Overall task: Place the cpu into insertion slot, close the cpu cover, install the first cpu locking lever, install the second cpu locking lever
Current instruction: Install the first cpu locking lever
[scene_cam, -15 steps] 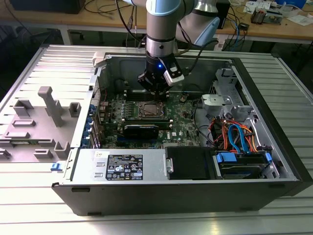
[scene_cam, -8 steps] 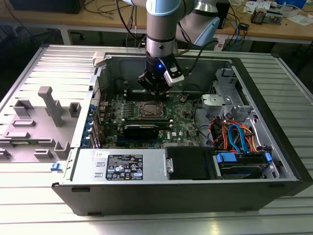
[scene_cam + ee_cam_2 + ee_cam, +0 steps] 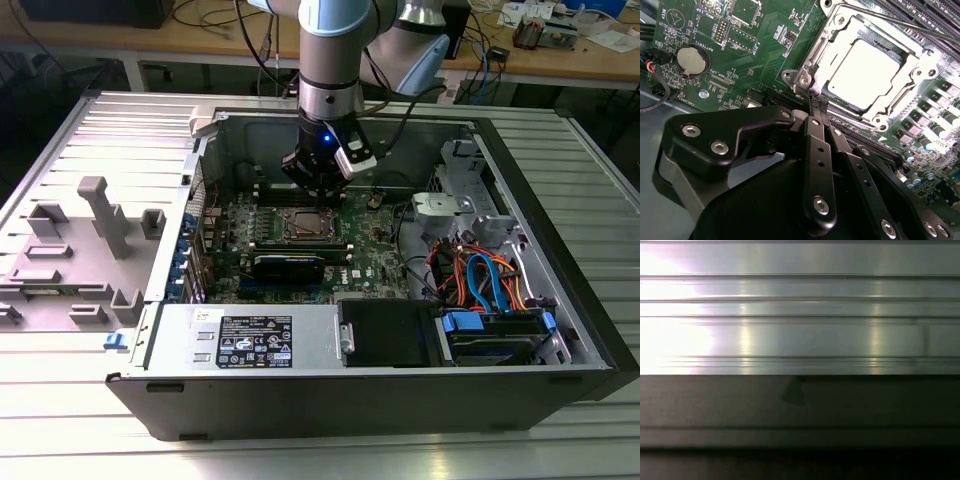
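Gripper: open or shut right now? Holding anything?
Gripper: shut, nothing visible between its fingers, tips at a corner of the cpu cover.

So the tower case [image 3: 380, 400] is lying open on its side on a ribbed aluminium table [image 3: 600, 440], green motherboard [image 3: 380, 250] facing up. The arm [image 3: 330, 60] drops straight in from above. The gripper [image 3: 318, 198] hangs over the middle of the board, its tip right at the far edge of the insertion slot [image 3: 308, 224], which has a silver rim and a darker centre.

Long black memory slots [image 3: 300, 243] run just beside the socket. Along the case's near wall there's the power supply [image 3: 250, 340] with a black label and a black drive bay [image 3: 385, 332] next to it. Blue and orange cables [image 3: 480, 280] are bunched toward the exterior view's right. Grey fixtures [image 3: 105, 215] stand on the table at the exterior view's left.
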Controlling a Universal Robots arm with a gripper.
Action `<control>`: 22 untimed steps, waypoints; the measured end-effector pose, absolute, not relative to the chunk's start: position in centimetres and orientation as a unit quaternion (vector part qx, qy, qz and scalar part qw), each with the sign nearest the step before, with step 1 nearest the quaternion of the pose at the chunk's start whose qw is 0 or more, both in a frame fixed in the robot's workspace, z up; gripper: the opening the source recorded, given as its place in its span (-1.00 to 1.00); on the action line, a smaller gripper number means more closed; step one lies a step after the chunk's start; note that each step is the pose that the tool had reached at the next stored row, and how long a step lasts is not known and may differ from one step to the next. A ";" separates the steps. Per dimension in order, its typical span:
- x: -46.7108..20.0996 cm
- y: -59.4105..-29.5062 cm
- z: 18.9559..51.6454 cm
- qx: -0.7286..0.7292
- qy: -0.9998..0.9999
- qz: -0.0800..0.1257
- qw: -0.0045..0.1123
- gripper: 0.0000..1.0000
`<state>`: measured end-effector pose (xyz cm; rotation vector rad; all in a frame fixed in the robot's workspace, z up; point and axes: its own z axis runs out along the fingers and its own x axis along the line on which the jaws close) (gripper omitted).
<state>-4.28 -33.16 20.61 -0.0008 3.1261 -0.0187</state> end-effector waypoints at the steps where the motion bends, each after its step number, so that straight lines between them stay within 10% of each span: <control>1: -4.3 -33.2 20.6 0.000 1.000 -0.006 0.008 -0.79; 22: -4.1 -33.2 20.6 0.000 1.000 -0.006 0.008 -0.79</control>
